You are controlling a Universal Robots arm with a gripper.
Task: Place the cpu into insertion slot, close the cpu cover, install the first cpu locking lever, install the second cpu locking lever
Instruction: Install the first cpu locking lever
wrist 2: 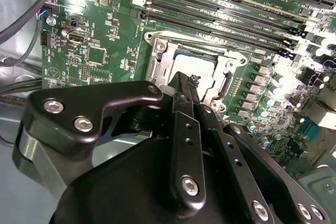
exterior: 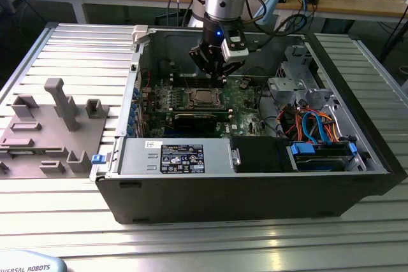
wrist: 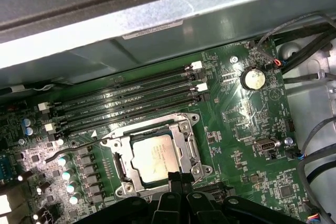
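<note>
I'm over the open case [exterior: 255, 183] on the counter [exterior: 64, 221], with the gripper [exterior: 213, 68] hanging low above the board [exterior: 245, 103]. In both wrist views the cpu [wrist: 152, 156] [wrist 2: 197, 69] sits inside the slot [wrist: 124, 165], silver top up. The cover [wrist: 185, 142] [wrist 2: 157, 66] lies flat around it, and the chip shows through its window. The gripper [wrist: 173, 176] [wrist 2: 188, 85] has its fingers pressed together with nothing between them, and the tip is just at the cover's edge. In the first wrist view a thin lever [wrist: 73, 149] angles away from the socket, out past the capacitors [wrist: 68, 174].
</note>
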